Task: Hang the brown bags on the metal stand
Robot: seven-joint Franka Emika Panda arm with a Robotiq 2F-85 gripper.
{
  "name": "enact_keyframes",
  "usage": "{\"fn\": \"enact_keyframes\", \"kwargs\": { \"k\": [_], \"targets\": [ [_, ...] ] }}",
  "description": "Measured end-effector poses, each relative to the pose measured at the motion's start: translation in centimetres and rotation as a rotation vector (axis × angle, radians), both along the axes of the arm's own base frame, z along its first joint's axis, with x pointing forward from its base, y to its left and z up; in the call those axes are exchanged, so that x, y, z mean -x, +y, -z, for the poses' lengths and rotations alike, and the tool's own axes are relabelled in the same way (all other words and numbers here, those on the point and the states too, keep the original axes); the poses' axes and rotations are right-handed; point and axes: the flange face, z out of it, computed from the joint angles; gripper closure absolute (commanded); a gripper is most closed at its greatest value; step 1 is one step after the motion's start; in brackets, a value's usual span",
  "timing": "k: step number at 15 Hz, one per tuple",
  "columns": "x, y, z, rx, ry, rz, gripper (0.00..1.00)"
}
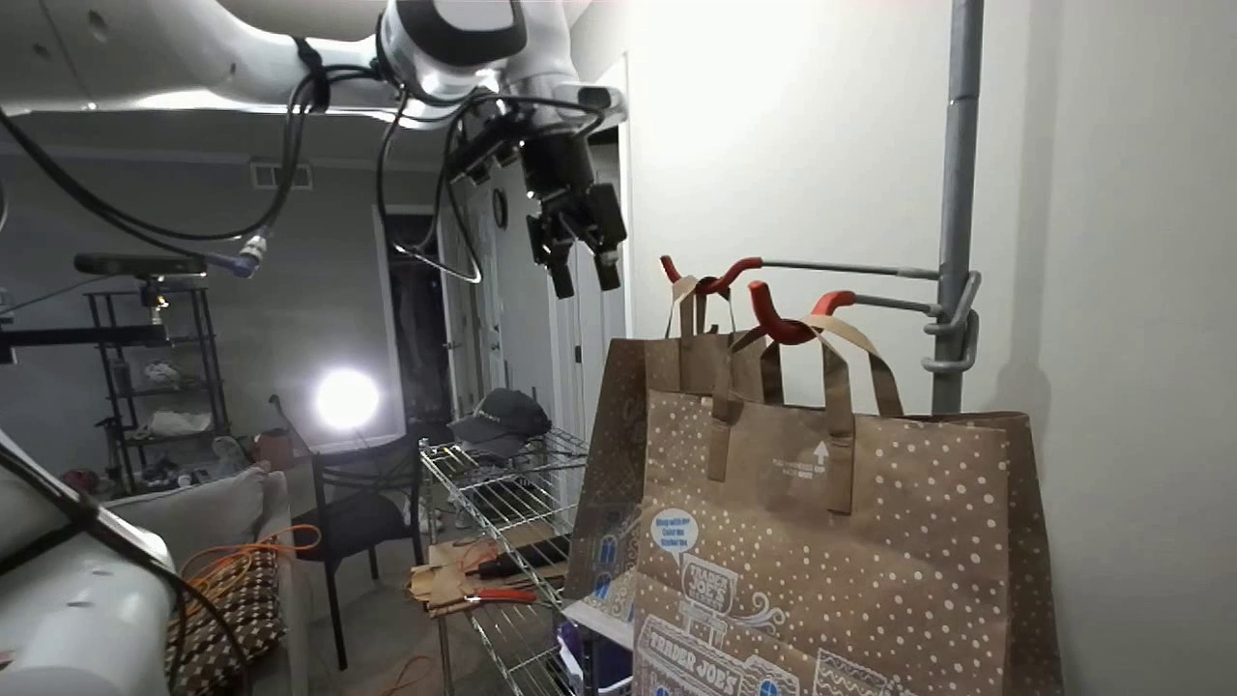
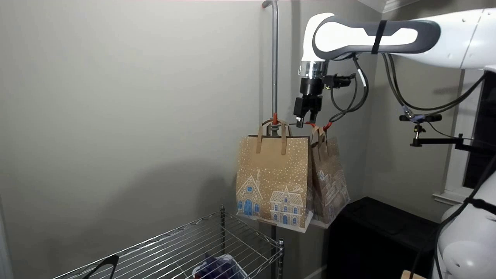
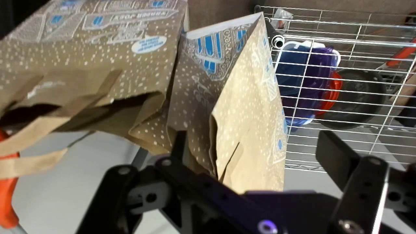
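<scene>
On the tall, thin, grey metal stand (image 1: 959,184), two big white-dotted brown kraft-paper bags (image 2: 273,162) hang by flat brown paper handles (image 1: 838,396), so the job looks all but done, and any trouble probably lies in getting clear. The speech-bubble bag (image 1: 841,551), printed in white and blue, is looped over a curved, orange-red coated hook (image 1: 770,314); the house-print bag (image 2: 271,186) hangs from a matching hook (image 1: 734,273).

A sideways swing of the black two-fingered tool (image 1: 586,283) could catch a handle, because its fingers (image 3: 338,159) stand wide apart, with nothing held between them, and a snagged loop might then ride up over its hook's upturned tip. The dark cable (image 2: 350,110) behind the tool is another worry: in an exterior view it droops just above the speech-bubble bag's hook, though I cannot tell how close in depth, and a low retreat might drag it across. A knock could also set the hooks' thin grey arms (image 1: 894,304) turning, if the looped ends (image 1: 952,366) grip the stand only loosely.

As to position, the tool points downward and looks roughly level with the hooks, touching neither bag as far as can be seen; in an exterior view its fingertips (image 2: 299,123) show just above where the bags meet. In the wrist view, the speech-bubble bag lies toward the left, while the house-print bag shows beyond the fingers, its handles hidden by the tool.
</scene>
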Motion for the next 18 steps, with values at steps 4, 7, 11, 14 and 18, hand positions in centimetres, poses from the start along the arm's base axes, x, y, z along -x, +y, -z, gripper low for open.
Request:
{"fn": "enact_keyframes", "kwargs": {
  "k": [4, 7, 11, 14, 18],
  "targets": [
    [4.5, 0.6, 2.4, -0.021, -0.064, 0.193, 0.0],
    [7.1, 0.4, 4.2, -0.017, -0.13, 0.323, 0.0],
    [8.8, -0.7, 6.0, 0.049, -0.246, 0.465, 0.0],
    [8.7, -1.7, 6.8, 0.136, -0.339, 0.542, 0.0],
    [8.3, -1.7, 6.1, 0.263, -0.469, 0.621, 0.0]
  ]
}}
